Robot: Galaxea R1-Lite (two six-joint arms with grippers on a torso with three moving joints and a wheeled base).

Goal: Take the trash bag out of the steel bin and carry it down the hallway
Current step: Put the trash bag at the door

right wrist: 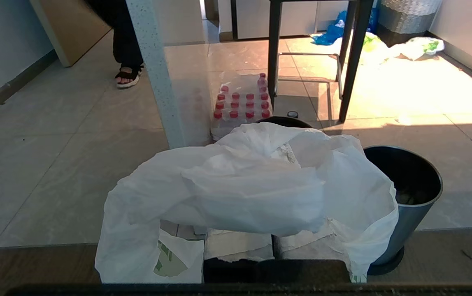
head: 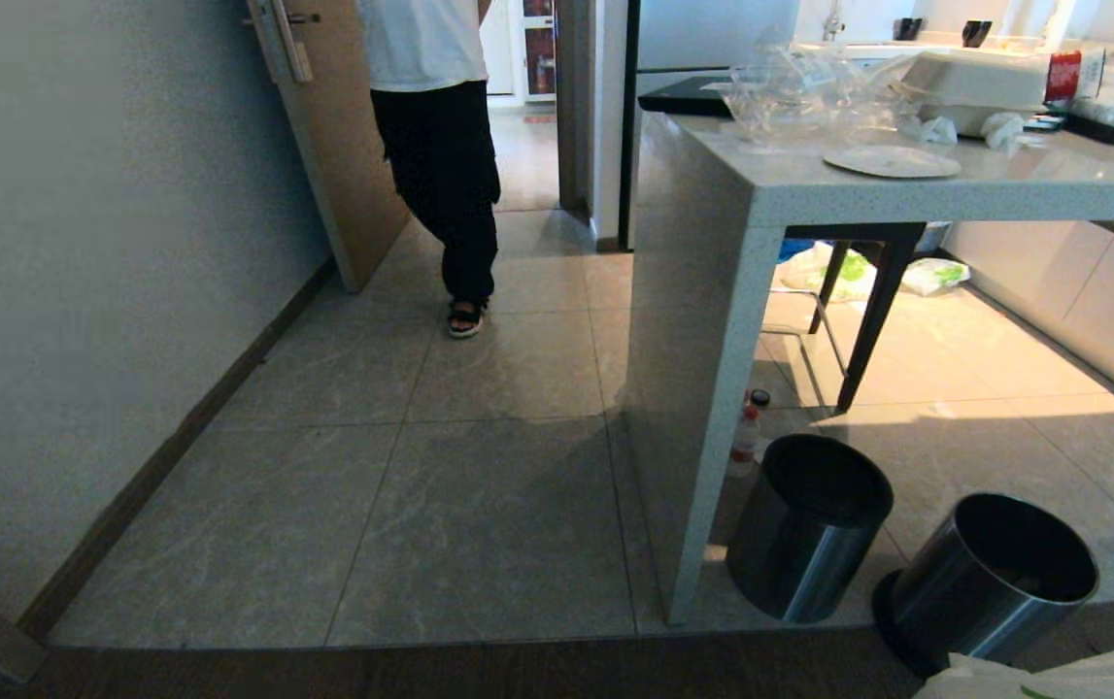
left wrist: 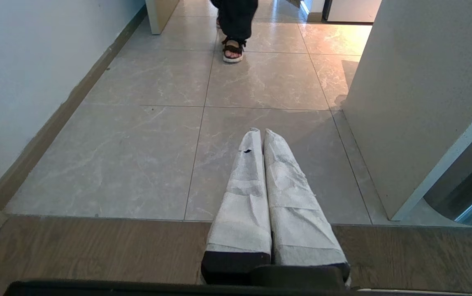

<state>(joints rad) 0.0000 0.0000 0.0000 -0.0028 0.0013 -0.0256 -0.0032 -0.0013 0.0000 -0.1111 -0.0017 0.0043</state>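
Note:
The trash bag [right wrist: 256, 185], thin white plastic with green print, hangs draped over my right gripper [right wrist: 276, 162], which is shut on it; the fingertips are hidden under the plastic. A corner of the trash bag [head: 1052, 675] shows at the bottom right of the head view. Just beyond it stands a steel bin [right wrist: 408, 193] with a dark, bagless inside, also the right-hand steel bin [head: 989, 578] in the head view. My left gripper [left wrist: 259, 130] is shut with nothing in it, pointing along the hallway [left wrist: 145, 139].
A second steel bin [head: 804, 529] stands under the stone counter [head: 712, 291], beside a pack of red-capped bottles [right wrist: 242, 102]. A person [head: 440, 146] stands in the hallway by a wooden door [head: 343, 146]. A white wall [head: 81, 291] bounds the left. Loose bags [head: 935, 277] lie on the kitchen floor.

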